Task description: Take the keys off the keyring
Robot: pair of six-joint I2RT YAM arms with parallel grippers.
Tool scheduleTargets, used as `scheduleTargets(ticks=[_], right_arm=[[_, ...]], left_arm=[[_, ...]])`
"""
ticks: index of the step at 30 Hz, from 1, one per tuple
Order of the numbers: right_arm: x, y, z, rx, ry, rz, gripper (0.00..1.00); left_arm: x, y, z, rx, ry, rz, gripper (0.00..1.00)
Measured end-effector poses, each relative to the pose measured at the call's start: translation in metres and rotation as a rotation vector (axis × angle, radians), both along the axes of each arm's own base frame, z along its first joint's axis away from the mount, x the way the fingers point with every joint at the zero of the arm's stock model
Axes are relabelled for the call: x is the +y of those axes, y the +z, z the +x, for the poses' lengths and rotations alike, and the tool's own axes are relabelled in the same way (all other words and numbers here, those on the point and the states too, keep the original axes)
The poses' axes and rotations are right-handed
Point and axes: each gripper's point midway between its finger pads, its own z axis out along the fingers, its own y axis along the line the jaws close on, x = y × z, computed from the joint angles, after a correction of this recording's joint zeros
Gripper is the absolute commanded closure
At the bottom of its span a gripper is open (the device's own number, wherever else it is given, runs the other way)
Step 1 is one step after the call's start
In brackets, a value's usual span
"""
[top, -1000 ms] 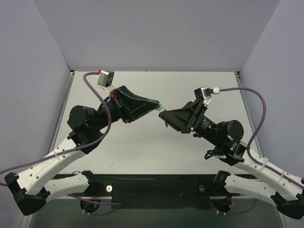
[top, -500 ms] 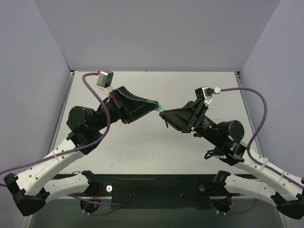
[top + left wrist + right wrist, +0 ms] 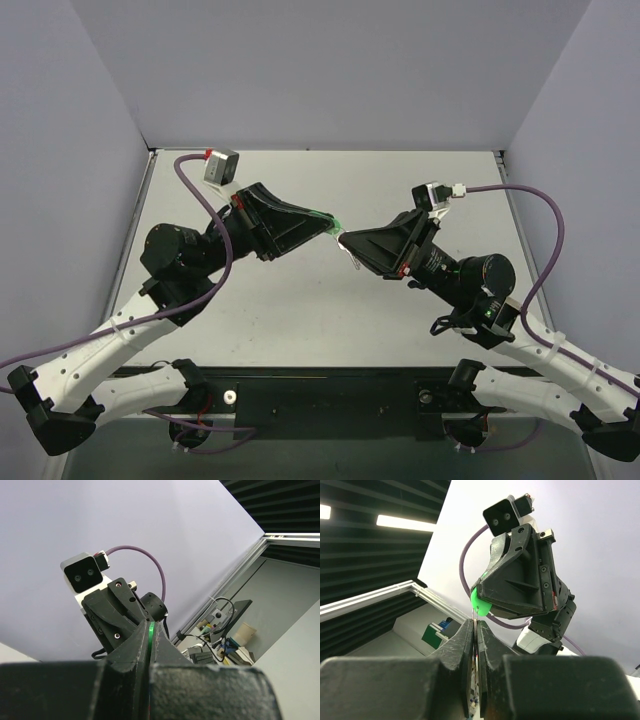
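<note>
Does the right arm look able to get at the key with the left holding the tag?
Likely yes: right gripper is shut close by the tag in the left gripper, nothing between; key itself too thin to tell.

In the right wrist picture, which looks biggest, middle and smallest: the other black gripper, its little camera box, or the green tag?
1. Left gripper, biggest.
2. Its camera box, in the middle.
3. Green tag, smallest, pinched at that gripper's tip.
</note>
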Motion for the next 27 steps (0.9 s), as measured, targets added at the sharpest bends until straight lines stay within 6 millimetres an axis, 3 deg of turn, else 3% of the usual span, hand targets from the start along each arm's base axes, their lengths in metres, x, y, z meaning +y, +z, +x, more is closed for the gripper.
scheduleTargets(ticks=[7,13,22,24,27], right_arm=[[-0.001,-0.001,-0.001,-0.008,-0.007,-0.008,1.00],[-0.002,-0.009,-0.001,-0.005,-0.018,-0.044,1.00],[0.000,-0.025,0.001,-0.017,-0.053,-0.155,1.00],[-0.001,-0.025,0.001,-0.032,-0.068,-0.192,1.00],[-0.004,-0.023,0.000,-0.063,-0.092,-0.248,1.00]], left_arm=[[-0.001,-0.005,0.001,-0.007,0.015,0.018,1.00],[-0.003,-0.013,0.002,-0.013,0.033,0.059,0.86],[-0.001,-0.029,0.000,-0.038,0.058,0.141,0.78],[-0.002,-0.034,-0.004,-0.045,0.043,0.164,0.71],[-0.003,-0.042,-0.013,-0.059,0.015,0.202,0.38]])
